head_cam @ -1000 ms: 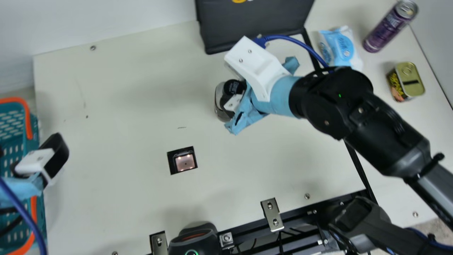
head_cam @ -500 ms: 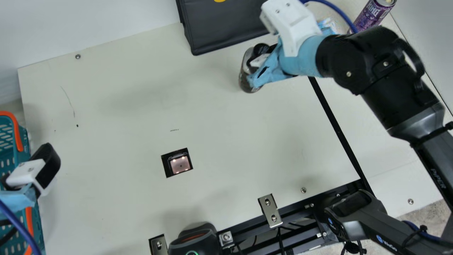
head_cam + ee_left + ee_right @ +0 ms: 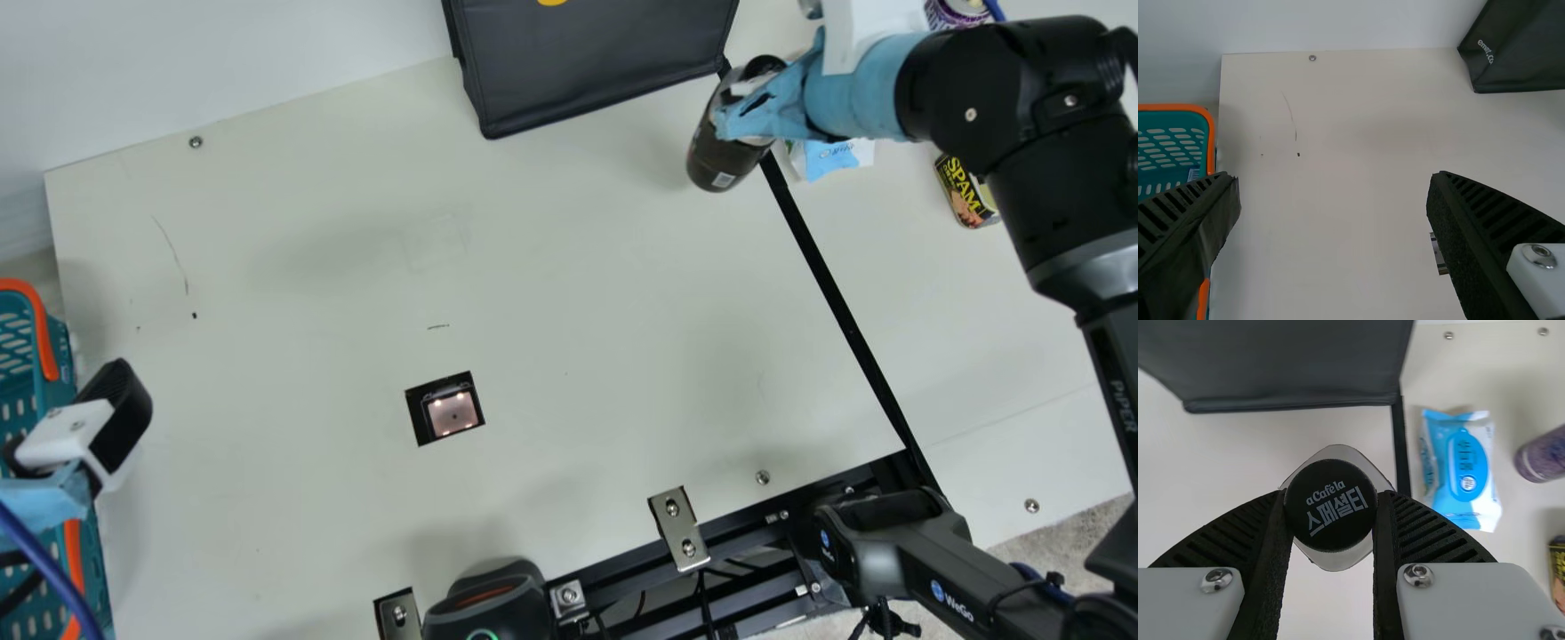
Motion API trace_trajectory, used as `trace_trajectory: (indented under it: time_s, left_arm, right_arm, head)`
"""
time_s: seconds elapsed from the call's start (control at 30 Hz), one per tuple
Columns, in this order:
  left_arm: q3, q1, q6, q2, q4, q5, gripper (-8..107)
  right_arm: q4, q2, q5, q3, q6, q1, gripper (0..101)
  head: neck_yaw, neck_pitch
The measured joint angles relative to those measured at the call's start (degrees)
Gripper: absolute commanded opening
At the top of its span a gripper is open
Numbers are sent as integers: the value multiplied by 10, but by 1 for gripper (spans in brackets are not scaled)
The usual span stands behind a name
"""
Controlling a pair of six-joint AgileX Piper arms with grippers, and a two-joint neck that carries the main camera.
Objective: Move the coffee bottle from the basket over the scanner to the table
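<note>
Coffee bottle [image 3: 725,158] is in the right claw [image 3: 1331,497], at the far right, beside the black strip [image 3: 831,276].
The claw pinches it just under the cap [image 3: 1330,537], and its long axis looks near to upright, the base downward. The blue-white packet [image 3: 1468,473] is on its right. I think the next move must set this base flat on the desk [image 3: 569,293]. The left claw [image 3: 1335,200], spread, is well apart from it.
</note>
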Motion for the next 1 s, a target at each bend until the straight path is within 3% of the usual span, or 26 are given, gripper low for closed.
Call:
trace_trajectory:
  time_s: [0.73,1.0]
  left_arm:
    - [0,0,0,0,0,0,90]
    - [0,0,0,0,0,0,90]
  right_arm:
    - [-56,20,28,-19,56,-124,0]
    - [-50,32,45,-12,61,-176,0]
  head:
    - [0,-1]
    - [0,-1]
